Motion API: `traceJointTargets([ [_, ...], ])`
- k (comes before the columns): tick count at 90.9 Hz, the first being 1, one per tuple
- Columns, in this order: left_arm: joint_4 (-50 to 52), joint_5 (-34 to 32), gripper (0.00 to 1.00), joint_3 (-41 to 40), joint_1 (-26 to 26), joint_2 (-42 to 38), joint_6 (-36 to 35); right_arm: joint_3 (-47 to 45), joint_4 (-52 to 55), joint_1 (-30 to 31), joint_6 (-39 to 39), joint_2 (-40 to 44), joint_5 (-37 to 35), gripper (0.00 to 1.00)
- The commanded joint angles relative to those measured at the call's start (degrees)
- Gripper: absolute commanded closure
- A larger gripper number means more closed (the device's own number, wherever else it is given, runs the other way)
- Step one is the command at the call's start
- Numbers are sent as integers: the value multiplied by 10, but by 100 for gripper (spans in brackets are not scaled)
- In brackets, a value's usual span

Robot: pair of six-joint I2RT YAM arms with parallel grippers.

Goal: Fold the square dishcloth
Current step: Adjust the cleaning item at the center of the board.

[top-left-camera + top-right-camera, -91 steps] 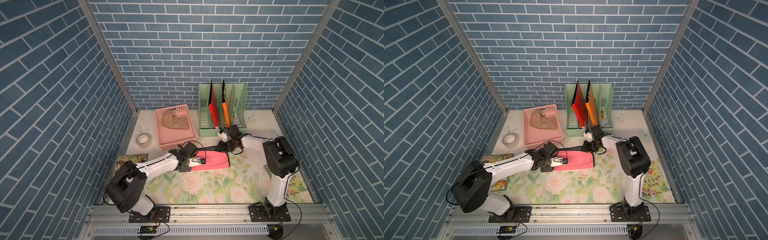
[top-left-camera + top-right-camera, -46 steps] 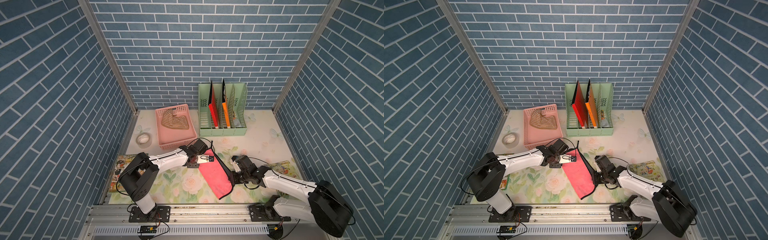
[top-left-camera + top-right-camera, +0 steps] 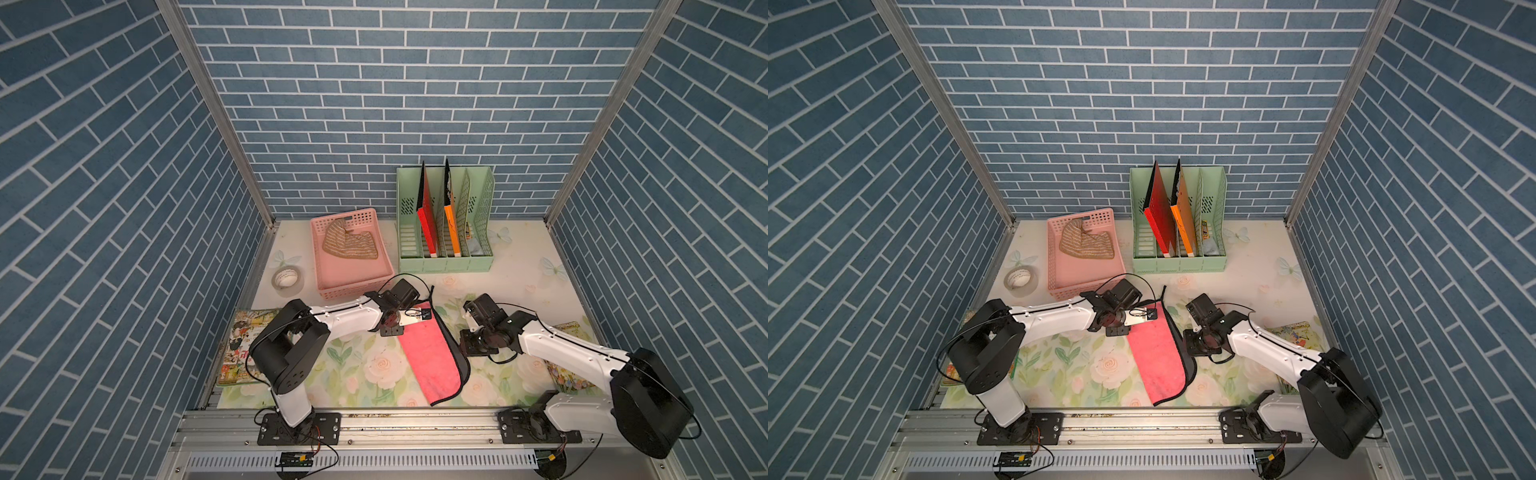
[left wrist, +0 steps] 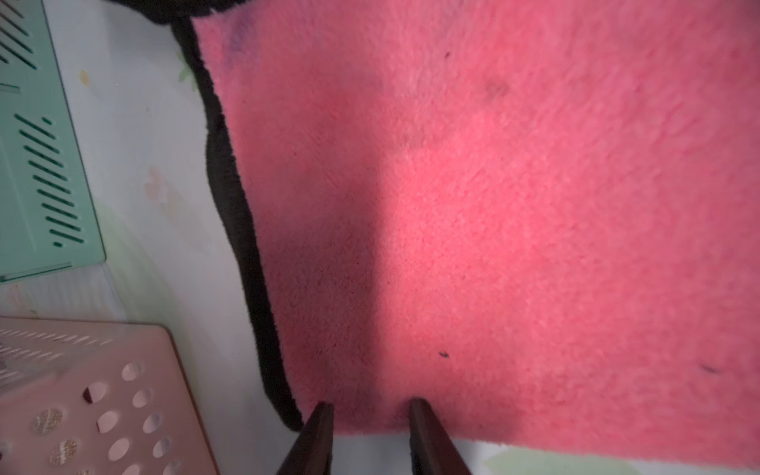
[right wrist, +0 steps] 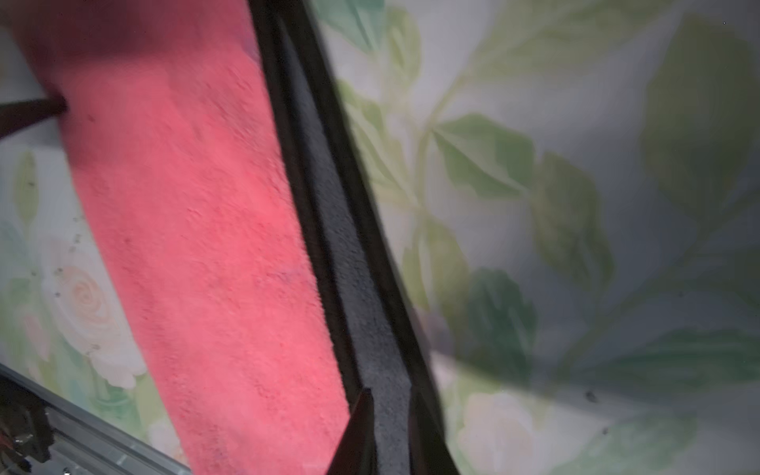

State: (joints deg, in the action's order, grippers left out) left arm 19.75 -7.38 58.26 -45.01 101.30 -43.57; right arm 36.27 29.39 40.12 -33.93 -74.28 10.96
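Note:
The pink dishcloth (image 3: 428, 357) (image 3: 1158, 357) has black trim and lies folded lengthwise on the floral mat, running from the middle toward the front rail. A grey strip of its underside (image 5: 362, 263) shows along its right edge. My left gripper (image 3: 409, 328) (image 3: 1138, 322) (image 4: 370, 411) is at the cloth's far end, and its fingers are part open at the pink edge (image 4: 452, 205). My right gripper (image 3: 460, 353) (image 3: 1187, 345) (image 5: 388, 397) is at the cloth's right side, slightly open over the grey, black-trimmed edge.
A pink basket (image 3: 328, 266) with a striped brown cloth stands at the back left. A green file holder (image 3: 444, 262) with red and orange folders stands at the back. A tape roll (image 3: 286, 278) and picture books (image 3: 241, 349) (image 3: 575, 332) lie at the sides.
The cloth has swung from lying crosswise to pointing at the front rail. My right arm came from the back to the cloth's right edge. The left gripper stayed at the far end.

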Motion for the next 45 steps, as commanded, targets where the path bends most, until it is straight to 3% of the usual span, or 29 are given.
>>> traceJointTargets([
  [1,-46,-37,63,13,-2,29,-1,-12,8,6,13,14,4,82],
  [24,-109,-90,63,47,1,89,-49,-63,-64,66,-46,-6,27,86],
  [45,-202,-129,61,73,17,103,-56,-27,-130,134,-84,-39,57,87],
])
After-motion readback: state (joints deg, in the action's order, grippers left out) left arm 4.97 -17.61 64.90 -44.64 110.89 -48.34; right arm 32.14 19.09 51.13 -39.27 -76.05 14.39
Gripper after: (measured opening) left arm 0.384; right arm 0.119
